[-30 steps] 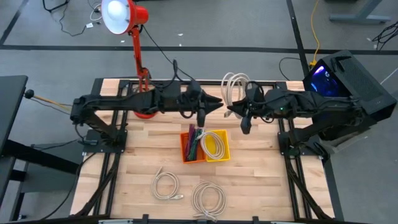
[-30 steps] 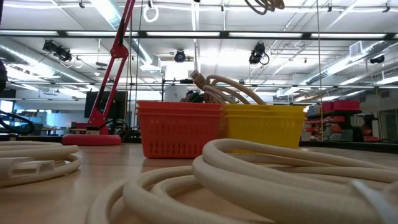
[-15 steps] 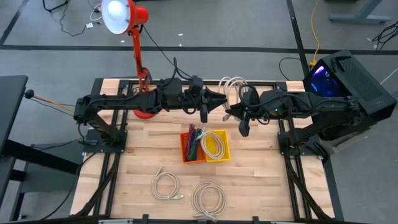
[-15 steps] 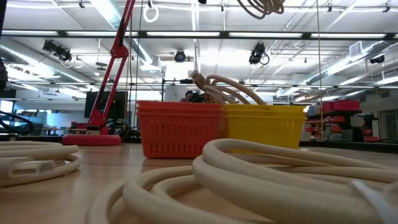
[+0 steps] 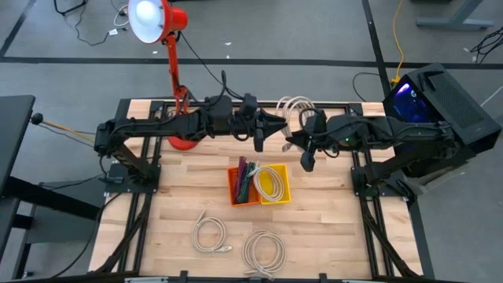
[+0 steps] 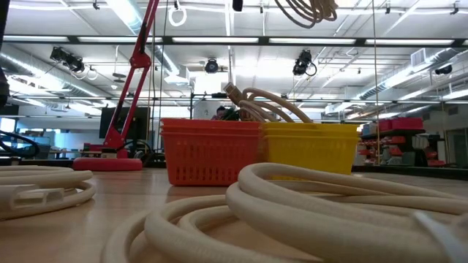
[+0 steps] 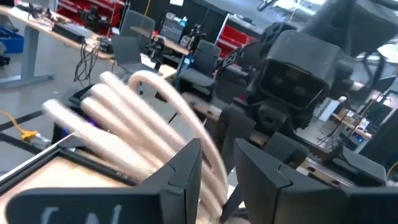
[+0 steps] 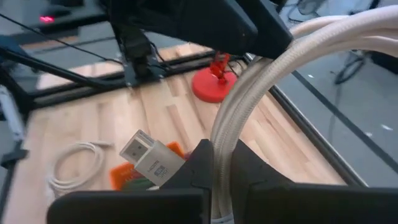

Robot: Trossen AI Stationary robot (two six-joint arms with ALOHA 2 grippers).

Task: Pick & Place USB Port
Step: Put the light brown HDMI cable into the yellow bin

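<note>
High view shows me both arms raised over the far side of the desk (image 5: 314, 228), tips nearly meeting. My right gripper (image 8: 214, 171) is clamped on a coiled cream cable (image 5: 295, 110), whose silver plug (image 8: 151, 160) hangs just beside the fingers. My left gripper (image 5: 277, 130) sits right against that coil; its fingers stand slightly apart with the loops running past them, and I cannot tell whether they grip anything.

I judge the task partly done: a cable coil already lies in the yellow basket (image 5: 271, 182) below and ahead of the grippers, the orange basket (image 5: 242, 185) holds darker cables, and two more coils (image 5: 211, 234) wait nearer me.

Compared with a second ago, the left gripper has shifted only slightly, toward the far side of the desk.
</note>
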